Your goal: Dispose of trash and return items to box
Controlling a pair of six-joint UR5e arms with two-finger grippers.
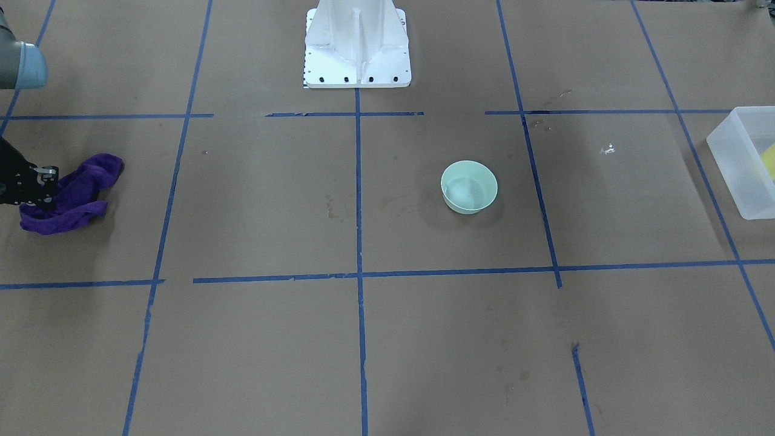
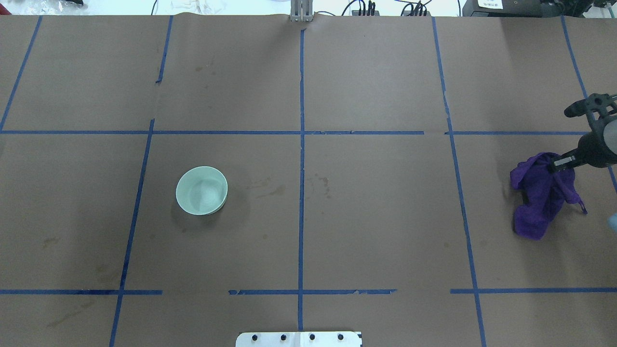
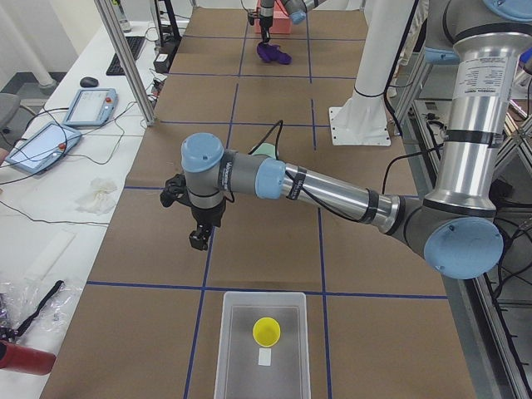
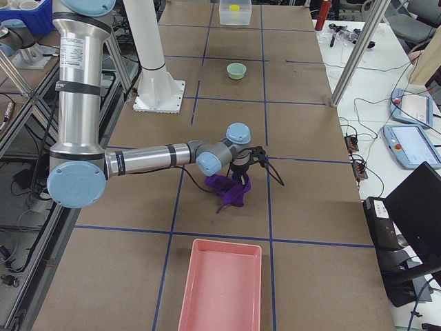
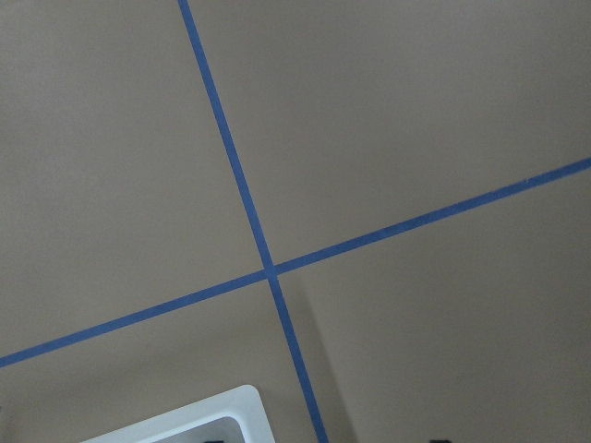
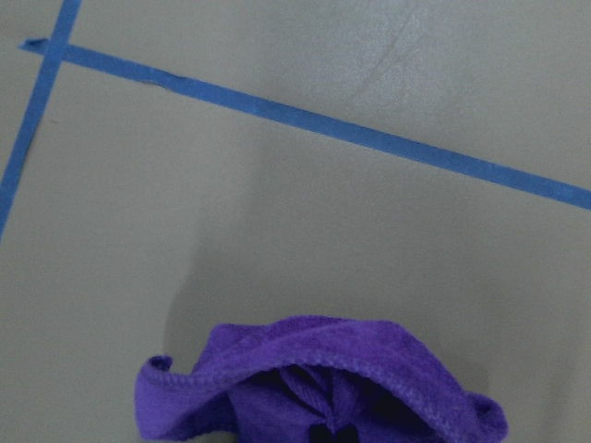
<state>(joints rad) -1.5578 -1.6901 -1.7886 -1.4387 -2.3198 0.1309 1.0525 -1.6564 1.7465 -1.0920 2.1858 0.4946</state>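
The pale mint-green bowl (image 1: 469, 186) (image 2: 201, 190) stands upright and alone on the brown table. The yellow cup (image 3: 266, 331) lies inside the translucent white box (image 3: 262, 345) (image 1: 742, 160) at the table's left end. My left gripper (image 3: 198, 241) hangs above bare table between box and bowl; it shows only in the exterior left view, and it is open. My right gripper (image 2: 561, 163) (image 1: 42, 188) is shut on a purple cloth (image 2: 542, 193) (image 6: 323, 378), which droops from it onto the table at the right end.
A pink tray (image 4: 220, 283) lies at the table's right end, beyond the cloth. The white pedestal base (image 1: 357, 45) stands at the robot's side, mid-table. Blue tape lines grid the brown paper. The box corner (image 5: 222, 415) shows in the left wrist view.
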